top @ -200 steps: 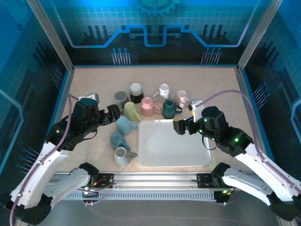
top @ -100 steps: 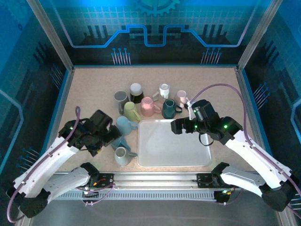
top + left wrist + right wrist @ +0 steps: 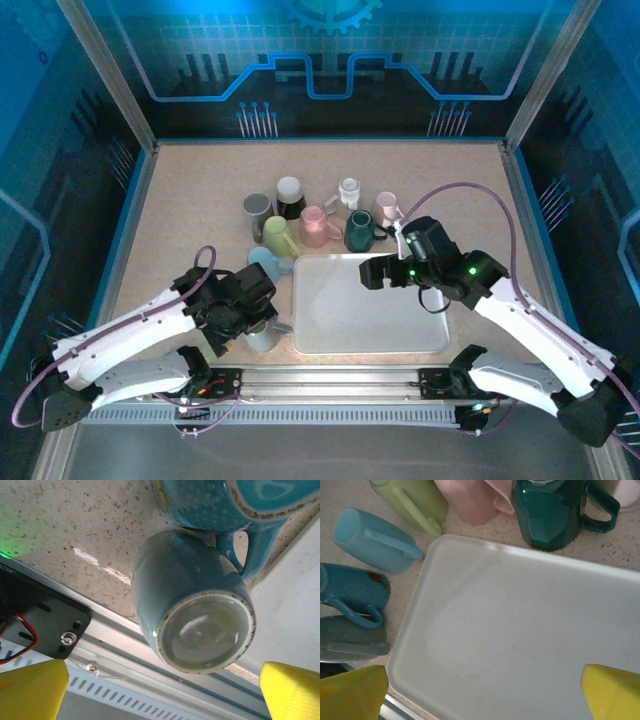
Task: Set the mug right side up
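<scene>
The jaws of both grippers stand wide apart and hold nothing. The left gripper (image 3: 162,692) hangs directly over the grey-blue mug (image 3: 195,610), with one yellow fingertip (image 3: 32,690) on each side of the mug and clear of it. The mug stands upside down on the table (image 3: 65,525), base up, at the near edge. It is just beside the near left corner of the white tray (image 3: 370,310) and close against a teal mug (image 3: 210,500) behind it. The right gripper (image 3: 482,692) hangs above the tray, near the tray's far edge. Other mugs (image 3: 310,215) cluster beyond the tray's far left corner.
</scene>
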